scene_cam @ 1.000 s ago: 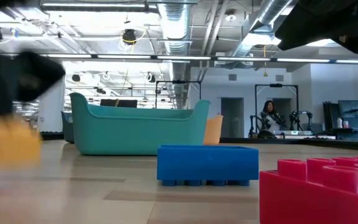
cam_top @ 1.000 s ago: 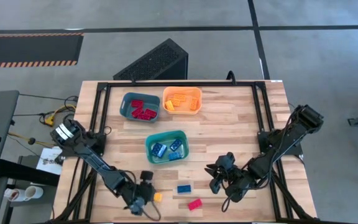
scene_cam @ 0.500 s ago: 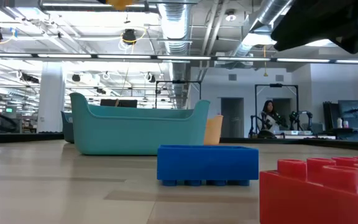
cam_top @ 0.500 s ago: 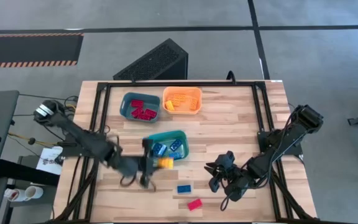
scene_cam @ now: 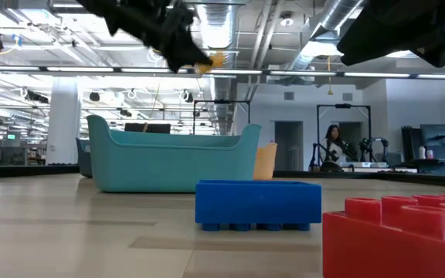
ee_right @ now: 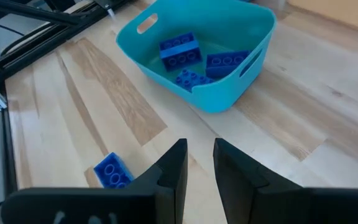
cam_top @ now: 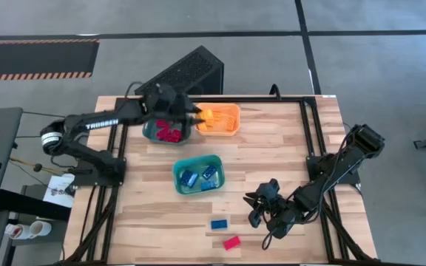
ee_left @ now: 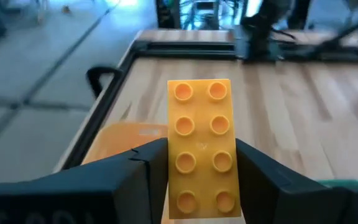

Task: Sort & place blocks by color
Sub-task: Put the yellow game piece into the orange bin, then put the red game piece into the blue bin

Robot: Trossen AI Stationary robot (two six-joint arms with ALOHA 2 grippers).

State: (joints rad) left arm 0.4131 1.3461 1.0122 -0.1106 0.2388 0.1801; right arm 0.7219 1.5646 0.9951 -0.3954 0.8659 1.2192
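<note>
Right end effector (ee_right: 197,163), fingers slightly parted, hovers over wooden table (ee_right: 303,124). Teal tray (ee_right: 197,50) at 12 o'clock holds three blue blocks (ee_right: 180,48). Lone blue block (ee_right: 111,172) at 8 o'clock.

The wooden table (cam_top: 272,148) carries three trays: a grey-blue tray (cam_top: 152,134) and an orange tray (cam_top: 231,118) at the far side, a teal tray (cam_top: 198,161) in the middle. Near the front lie a blue block (cam_top: 218,224) and a red block (cam_top: 232,241).
</note>
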